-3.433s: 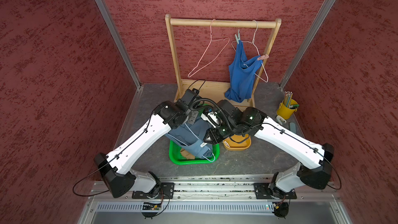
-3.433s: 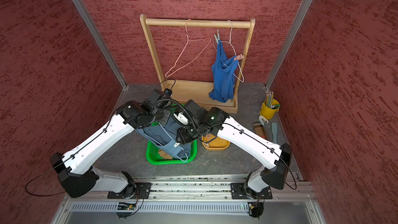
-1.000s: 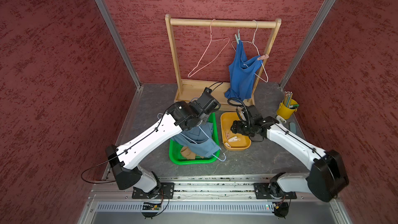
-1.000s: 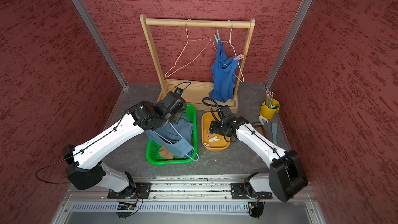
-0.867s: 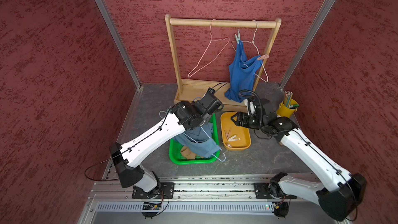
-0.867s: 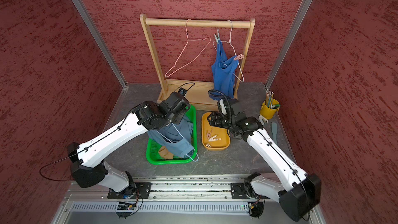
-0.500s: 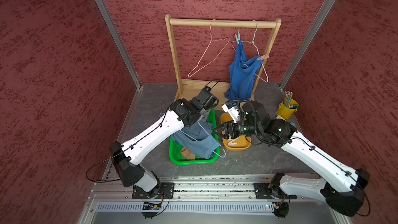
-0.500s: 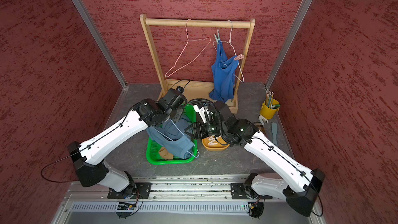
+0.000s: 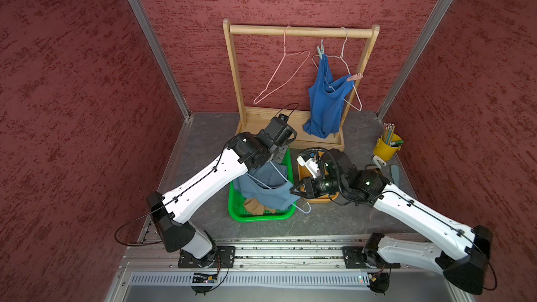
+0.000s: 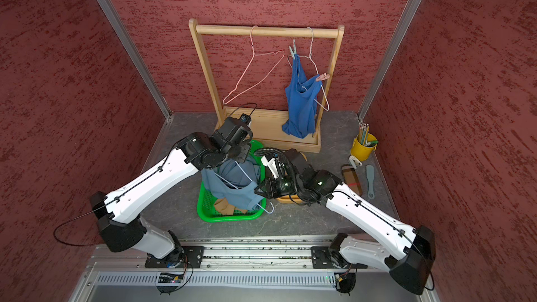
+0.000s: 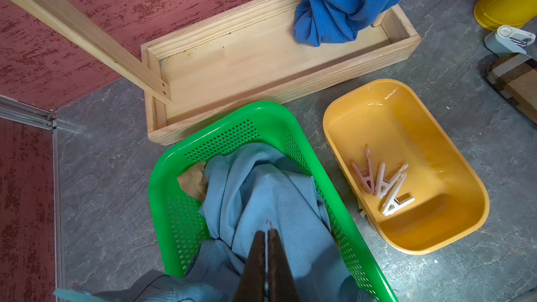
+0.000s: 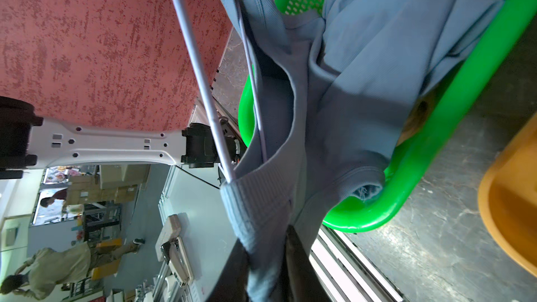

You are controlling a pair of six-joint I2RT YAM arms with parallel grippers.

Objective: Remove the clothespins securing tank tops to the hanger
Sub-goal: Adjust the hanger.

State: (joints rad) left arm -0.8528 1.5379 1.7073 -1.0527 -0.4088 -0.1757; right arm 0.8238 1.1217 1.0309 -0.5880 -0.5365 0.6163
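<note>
**Q.** Which step is shown?

**A.** Freeing the grey-blue tank top [image 9: 267, 193] from its wire hanger [image 12: 200, 82]. No pin shows on it. My left pincer [image 11: 267, 236] is clenched on the hanger's top and hangs it over the green basket [image 9: 258, 217], where the tan-brown top [image 9: 254, 206] lies. My right pincer [image 12: 266, 238] grasps the garment's shoulder band at the wire's end, with cloth between the jaws.

**Q.** And the clothespins?

**A.** Three clothespins [image 11: 380, 187] lie in the orange tub [image 11: 406, 129]. A teal clothespin [image 9: 320, 51] and a pink clothespin [image 9: 355, 77] fasten the royal blue tank top [image 9: 328, 103] to its hanger on the wooden rack [image 9: 299, 31].

**Q.** What does the next move call for?

**A.** As I judge it, my right pincer grips the band while my left lets the hanger go, and the top drops into the basket with the wire still in it. The two pins on the rack come after that.
</note>
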